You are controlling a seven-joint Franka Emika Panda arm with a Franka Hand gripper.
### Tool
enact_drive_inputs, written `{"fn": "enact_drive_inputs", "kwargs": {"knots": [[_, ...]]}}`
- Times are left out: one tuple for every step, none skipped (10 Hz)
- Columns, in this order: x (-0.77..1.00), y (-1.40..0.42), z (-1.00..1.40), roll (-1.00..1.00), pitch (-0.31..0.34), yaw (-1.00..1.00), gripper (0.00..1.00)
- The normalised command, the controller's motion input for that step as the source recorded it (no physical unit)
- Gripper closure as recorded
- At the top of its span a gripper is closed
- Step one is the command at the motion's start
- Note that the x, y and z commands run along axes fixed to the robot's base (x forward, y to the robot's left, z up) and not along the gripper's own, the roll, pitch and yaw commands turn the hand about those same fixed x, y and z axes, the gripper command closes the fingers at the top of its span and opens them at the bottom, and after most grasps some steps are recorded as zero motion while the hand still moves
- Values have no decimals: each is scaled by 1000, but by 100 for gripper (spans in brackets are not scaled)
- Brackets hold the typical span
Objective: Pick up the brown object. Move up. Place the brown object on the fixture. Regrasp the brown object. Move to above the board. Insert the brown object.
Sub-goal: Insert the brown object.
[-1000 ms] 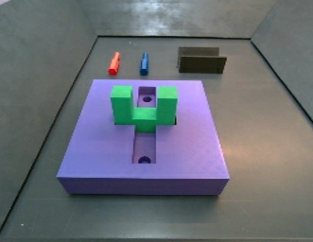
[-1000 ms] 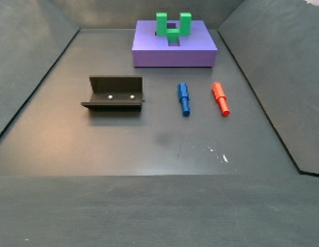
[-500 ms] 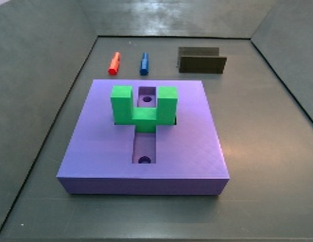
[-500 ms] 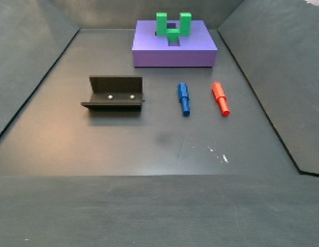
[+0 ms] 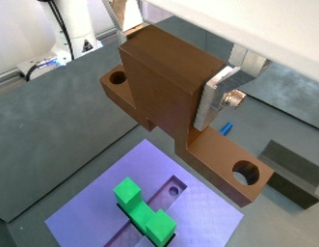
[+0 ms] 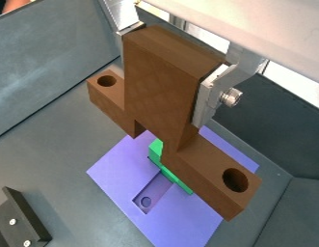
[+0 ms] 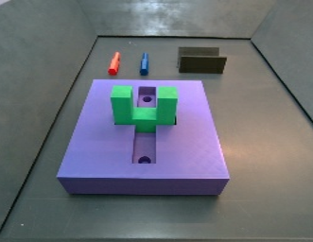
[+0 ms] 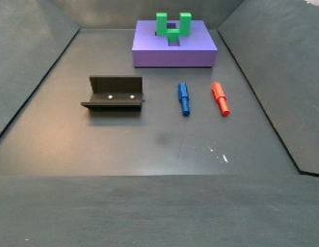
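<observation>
In both wrist views the brown object [image 5: 159, 68] [image 6: 162, 72] fills the middle, an upright block above a cross bar with a round hole at each end. My gripper [image 5: 172, 89] [image 6: 170, 89] is shut on the block; one silver finger [image 5: 216, 95] [image 6: 211, 95] presses its side and the opposite finger is mostly hidden. Far below lies the purple board [image 5: 91, 214] [image 6: 127, 181] [image 7: 190, 142] [image 8: 174, 53] with its green U-shaped block [image 7: 142, 106] [image 8: 172, 26] [image 6: 170, 166]. The dark fixture [image 7: 201, 61] [image 8: 114, 95] [image 5: 293, 174] stands apart on the floor. Neither side view shows the gripper or the brown object.
A red pen [image 7: 114, 62] [image 8: 221, 97] and a blue pen [image 7: 142, 63] [image 8: 184, 97] lie side by side on the grey floor beside the fixture. Low dark walls ring the work area.
</observation>
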Motion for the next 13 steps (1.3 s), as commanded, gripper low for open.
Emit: {"fn": "enact_drive_inputs", "kwargs": {"knots": [[91,-17,-249,-344,-49,-417,100],[0,0,-89,-320,-154,-746,100],[0,-57,-123,-247,-127,-829,100],[0,-66,-123,-230,-116,-851,100],[0,-69,-123,-221,-110,-860,100],[0,-69,-140,-204,-94,-877,100],[-3,-66,-200,-221,-123,-846,100],[0,-69,-186,-230,-116,-834,100],[0,-71,-177,-234,-111,-831,100],[0,-71,-177,-234,-111,-831,100],[0,-86,-160,-250,-84,-791,100],[0,-97,-151,-257,-70,-774,100],[0,-97,-137,-260,-59,-771,100]]}}
